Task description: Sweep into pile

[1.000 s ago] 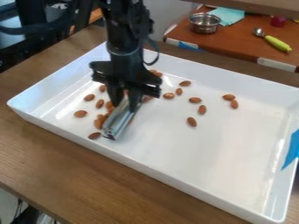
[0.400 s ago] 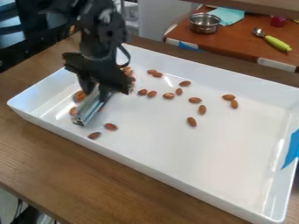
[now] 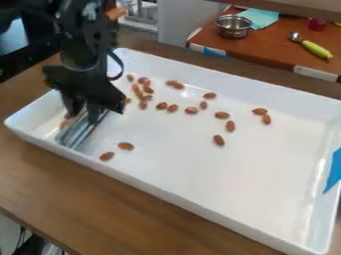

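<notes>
In the camera view, the black gripper (image 3: 85, 107) hangs down over the left short edge of the white tray (image 3: 220, 189). Its fingers stand a little apart, with the upper end of a silver tool (image 3: 81, 130) pinched between them. The tool is long and narrow, smooth and shiny like metal, with ridges running along its length. It slants down from the fingers, its lower end near the tray's near left corner. Partly hidden behind the fingers and the tool, a bit of brown shows by the left short edge.

The almonds (image 3: 192, 110) are brown ovals with pointed ends, lying on the tray's glossy white floor. A loose cluster sits toward the far left corner, to the right of the gripper, some of them touching. Two more lie close together near the far long edge. Others are scattered across the middle, and a pair rests further toward the right short edge. Two single ones lie near the near long edge, to the right of the tool.

The tray has raised walls and rounded corners, with blue tape (image 3: 333, 172) on its right short wall. It stands on a brown wooden table (image 3: 80, 194) with visible grain. Behind, on a reddish-brown table (image 3: 269, 50), are a round metal pot (image 3: 233, 29), a teal cloth (image 3: 261, 18) and a spoon (image 3: 313, 47) with a green handle.
</notes>
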{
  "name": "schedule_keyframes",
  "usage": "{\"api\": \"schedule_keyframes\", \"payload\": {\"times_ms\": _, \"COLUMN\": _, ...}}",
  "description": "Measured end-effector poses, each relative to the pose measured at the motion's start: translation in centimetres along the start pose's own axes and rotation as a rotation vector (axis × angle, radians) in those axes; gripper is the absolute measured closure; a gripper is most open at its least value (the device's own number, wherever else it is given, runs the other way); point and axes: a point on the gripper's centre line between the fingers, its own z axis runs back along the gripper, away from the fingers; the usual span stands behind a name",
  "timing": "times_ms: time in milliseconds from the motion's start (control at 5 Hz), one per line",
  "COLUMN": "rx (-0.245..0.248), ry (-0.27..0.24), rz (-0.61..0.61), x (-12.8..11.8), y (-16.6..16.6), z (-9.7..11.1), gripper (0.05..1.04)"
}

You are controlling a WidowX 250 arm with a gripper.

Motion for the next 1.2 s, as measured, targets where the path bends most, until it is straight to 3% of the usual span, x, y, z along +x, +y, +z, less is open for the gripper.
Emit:
{"api": "schedule_keyframes", "payload": {"times_ms": 200, "rx": -0.14, "ry": 0.001, "rz": 0.051, "x": -0.1, "y": -1.6, "z": 3.6, "gripper": 0.753}}
{"api": "schedule_keyframes", "payload": {"times_ms": 400, "rx": -0.268, "ry": -0.085, "rz": 0.101, "x": 1.9, "y": -3.3, "z": 7.8, "gripper": 0.753}}
{"api": "schedule_keyframes", "payload": {"times_ms": 600, "rx": -0.359, "ry": -0.101, "rz": 0.087, "x": 2.3, "y": -6.5, "z": 10.2, "gripper": 0.753}}
{"api": "schedule_keyframes", "payload": {"times_ms": 800, "rx": -0.364, "ry": -0.087, "rz": 0.052, "x": 2.6, "y": -10.9, "z": 10.9, "gripper": 0.753}}
{"api": "schedule_keyframes", "payload": {"times_ms": 1200, "rx": -0.327, "ry": -0.07, "rz": 0.047, "x": 3.3, "y": -17.3, "z": 8.3, "gripper": 0.753}}
